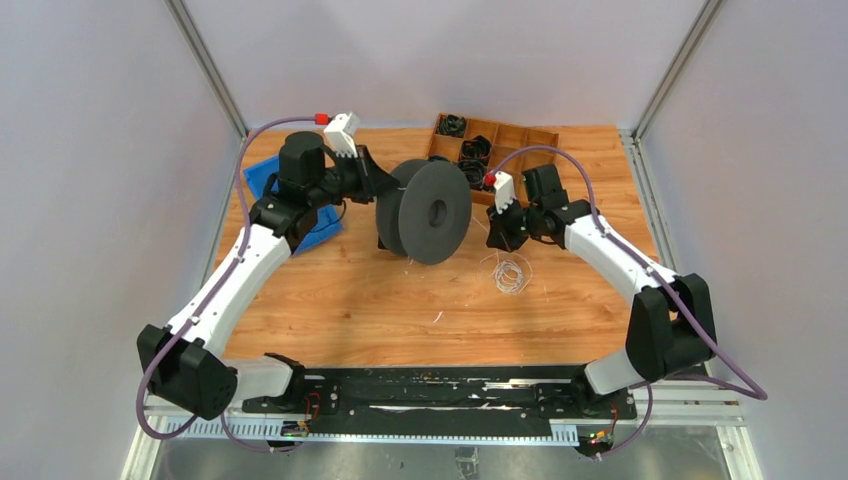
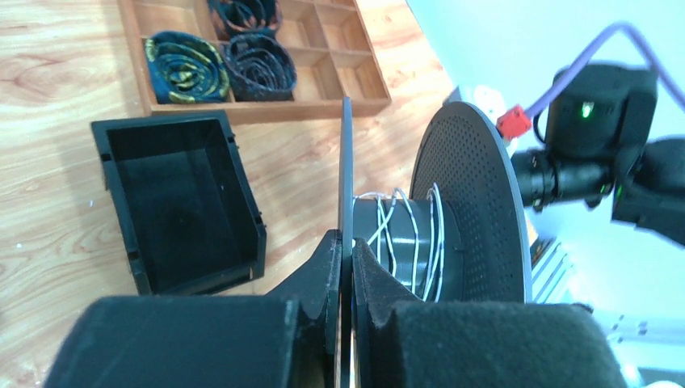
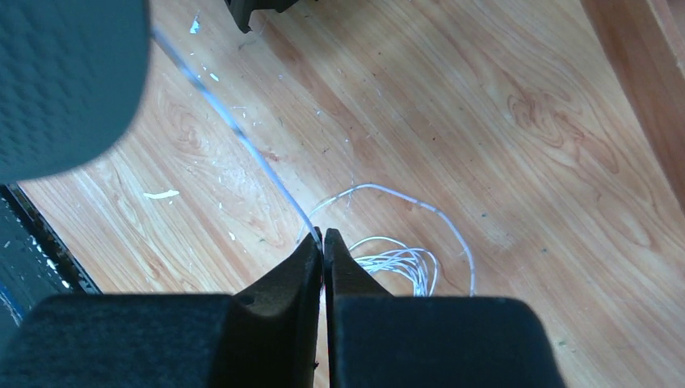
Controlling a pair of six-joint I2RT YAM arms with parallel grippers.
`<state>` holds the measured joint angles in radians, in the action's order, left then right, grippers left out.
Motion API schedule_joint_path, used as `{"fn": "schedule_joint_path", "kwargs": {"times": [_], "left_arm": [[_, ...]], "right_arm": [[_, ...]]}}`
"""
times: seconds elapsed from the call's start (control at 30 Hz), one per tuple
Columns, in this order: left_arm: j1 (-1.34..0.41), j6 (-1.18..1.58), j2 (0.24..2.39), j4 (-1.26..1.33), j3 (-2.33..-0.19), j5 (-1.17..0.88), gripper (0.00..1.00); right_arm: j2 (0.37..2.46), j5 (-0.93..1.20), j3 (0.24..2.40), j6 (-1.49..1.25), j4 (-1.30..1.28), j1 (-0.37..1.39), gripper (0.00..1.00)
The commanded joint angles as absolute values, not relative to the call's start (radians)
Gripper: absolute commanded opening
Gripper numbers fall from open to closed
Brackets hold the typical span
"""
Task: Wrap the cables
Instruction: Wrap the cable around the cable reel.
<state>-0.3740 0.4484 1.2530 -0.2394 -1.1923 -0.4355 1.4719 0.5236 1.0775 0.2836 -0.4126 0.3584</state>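
A dark grey spool (image 1: 425,211) is held up above the table. My left gripper (image 1: 385,183) is shut on its left flange (image 2: 346,174). Several turns of thin white cable (image 2: 416,234) lie round the hub. My right gripper (image 1: 497,236) sits to the right of the spool, shut on the white cable (image 3: 242,137), which runs taut from the fingertips up toward the spool (image 3: 65,81). The loose tangle of small white loops (image 1: 512,272) lies on the wood below the right gripper; it also shows in the right wrist view (image 3: 400,263).
A wooden divided tray (image 1: 492,143) with black coiled bundles stands at the back right. A black bin (image 2: 178,202) sits beside the spool. A blue bin (image 1: 270,180) lies behind the left arm. White scraps (image 3: 161,194) dot the wood.
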Motion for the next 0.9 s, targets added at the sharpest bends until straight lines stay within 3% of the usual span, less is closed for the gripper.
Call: {"fn": "schedule_joint_path", "kwargs": {"times": [0.0,0.23,0.5,0.87], "left_arm": [[-0.324,0.589,1.259,-0.158,-1.269,-0.4,0.0],[-0.285,0.663,1.267,-0.192,-1.314,-0.364,0.0],[-0.247,0.749,1.263,-0.19,-1.303,-0.365,0.0],[-0.191,0.863,1.275,-0.204,-1.251,-0.316,0.0]], "right_arm": [[1.495,0.538,1.048,0.193,-0.378,0.338,0.05],[1.514,0.6,1.023,0.094,-0.271,0.342,0.08],[1.533,0.646,0.982,0.005,-0.109,0.38,0.05],[1.541,0.651,1.018,-0.031,-0.088,0.558,0.05]]}}
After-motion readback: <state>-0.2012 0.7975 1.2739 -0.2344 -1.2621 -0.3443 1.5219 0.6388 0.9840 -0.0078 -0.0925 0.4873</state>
